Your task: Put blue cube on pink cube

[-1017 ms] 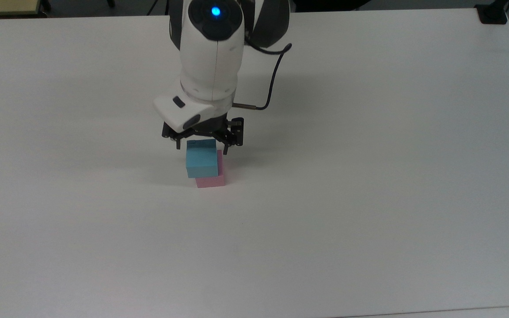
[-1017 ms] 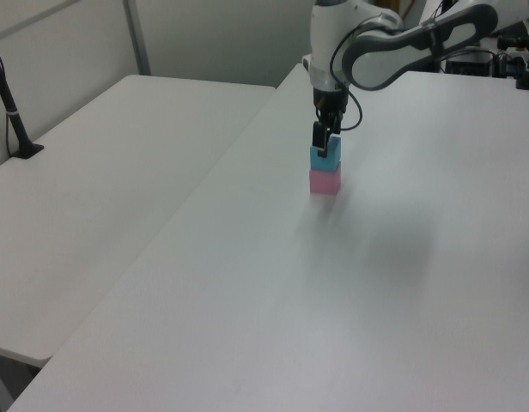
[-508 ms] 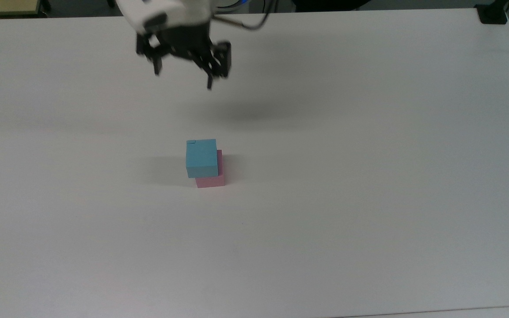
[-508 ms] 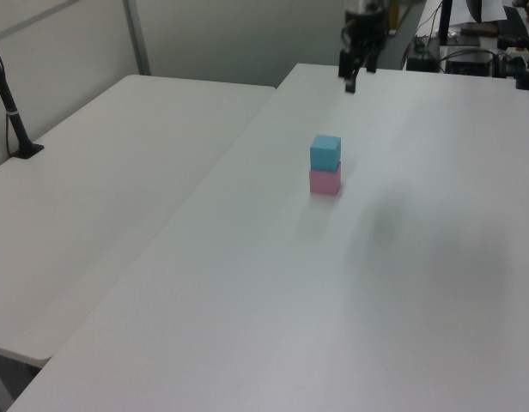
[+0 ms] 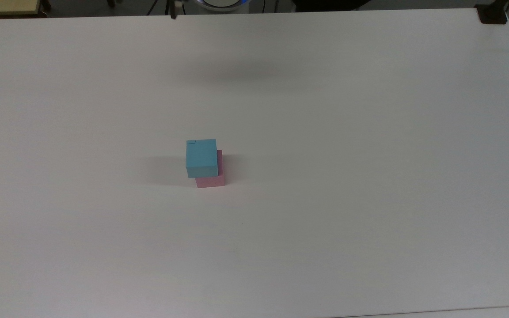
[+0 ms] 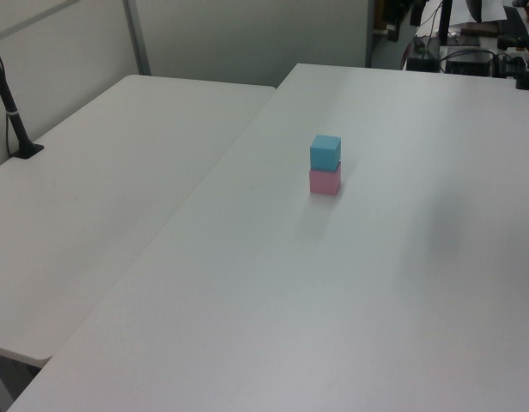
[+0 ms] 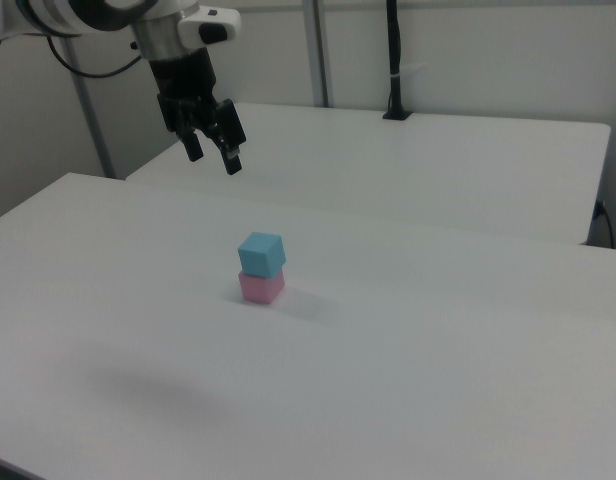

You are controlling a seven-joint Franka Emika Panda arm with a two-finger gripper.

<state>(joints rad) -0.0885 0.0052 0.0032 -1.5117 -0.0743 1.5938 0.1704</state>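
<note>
I am seeing the blue cube point(image 5: 201, 156) sitting on top of the pink cube point(image 5: 210, 180) near the middle of the white table point(image 5: 369, 176), while my gripper point(image 7: 212, 150) is hanging empty, fingers spread apart, high above and well clear.

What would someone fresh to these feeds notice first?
Probably the two-cube stack near the middle of the white table: the blue cube sits on the pink cube, shifted slightly toward the top view's left. Next, in the right view, the end effector hangs open and empty, above and to the right view's left of the stack.
</note>
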